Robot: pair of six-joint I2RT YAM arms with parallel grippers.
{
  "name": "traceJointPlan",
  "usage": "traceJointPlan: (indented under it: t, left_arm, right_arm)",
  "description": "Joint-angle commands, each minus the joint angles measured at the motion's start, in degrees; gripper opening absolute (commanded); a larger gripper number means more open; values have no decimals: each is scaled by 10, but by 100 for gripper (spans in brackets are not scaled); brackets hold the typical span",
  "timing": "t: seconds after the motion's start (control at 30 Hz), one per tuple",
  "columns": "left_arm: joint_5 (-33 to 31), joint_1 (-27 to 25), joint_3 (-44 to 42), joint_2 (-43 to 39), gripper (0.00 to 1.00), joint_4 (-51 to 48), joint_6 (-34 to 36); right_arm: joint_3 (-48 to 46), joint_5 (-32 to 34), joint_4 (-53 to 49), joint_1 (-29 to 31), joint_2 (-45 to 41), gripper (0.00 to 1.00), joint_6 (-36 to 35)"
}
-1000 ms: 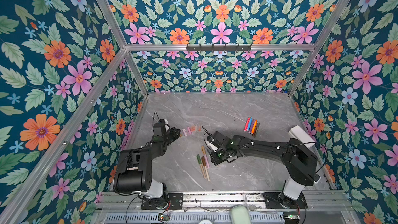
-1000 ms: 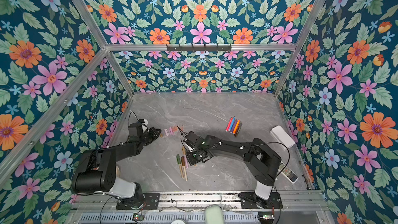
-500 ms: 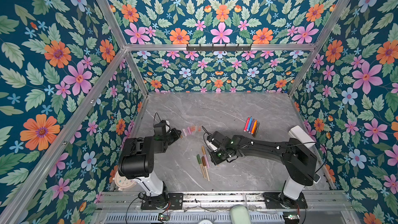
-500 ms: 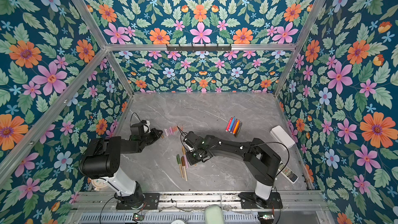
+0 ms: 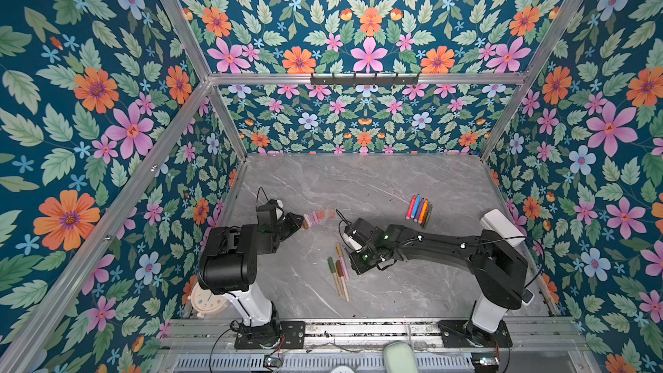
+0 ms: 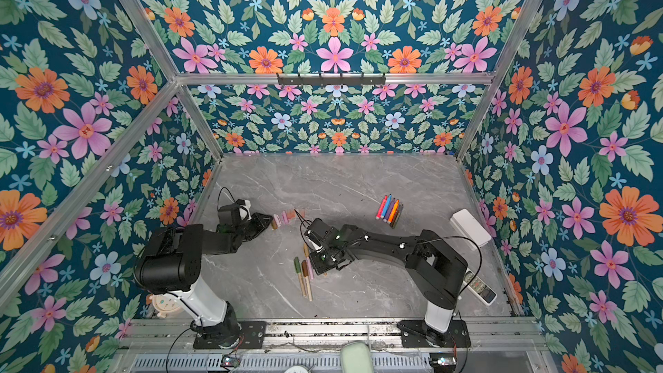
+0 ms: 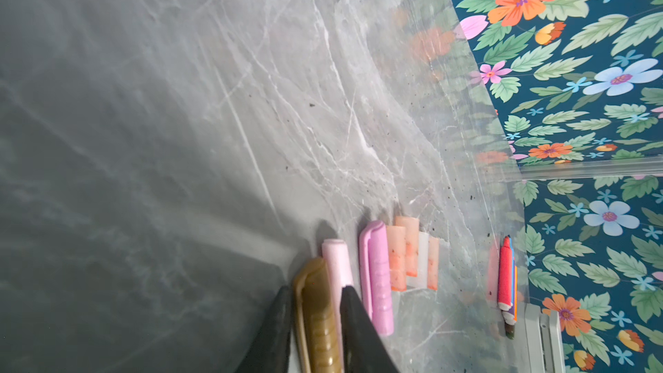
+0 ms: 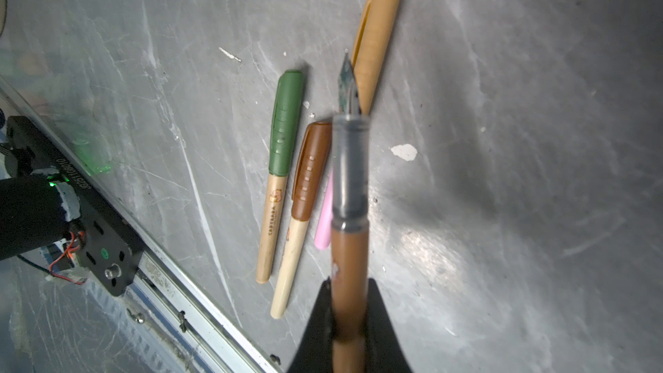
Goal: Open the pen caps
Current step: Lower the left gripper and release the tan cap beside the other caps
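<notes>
**Loose cap at the row's end, bare nib aloft**

Left gripper [image 5: 297, 219] sits at the left end of the cap row [image 5: 318, 214]; its jaws flank an olive-brown cap [image 7: 317, 321] lying on the bench [image 7: 179, 138], touching a pale pink cap [image 7: 337, 263]; pinching or just clear, cannot tell; a dragging finger on withdrawal would likely roll it and scatter the row. Capped pens [image 5: 339, 270] lie right of the row, nearer the viewer. Right gripper [image 8: 348, 285] hangs above them, clamped on the tail of a brown pen [image 8: 349, 245], nib [image 8: 348, 84] bare; with the hold so far from the nib, a slip or low descent may jab it into those pens. Bright markers [image 5: 418, 209] lie bundled well right of the row.
</notes>
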Motion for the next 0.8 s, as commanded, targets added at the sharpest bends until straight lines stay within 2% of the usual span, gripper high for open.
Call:
traceJointPlan:
  t: [0.0, 0.77]
  left_arm:
    - [9, 0, 1, 4, 28, 3, -6]
    - [35, -10, 6, 29, 28, 57, -51]
  right_arm:
    - [4, 4, -12, 1, 2, 0, -4]
    - [16, 10, -26, 0, 3, 0, -13]
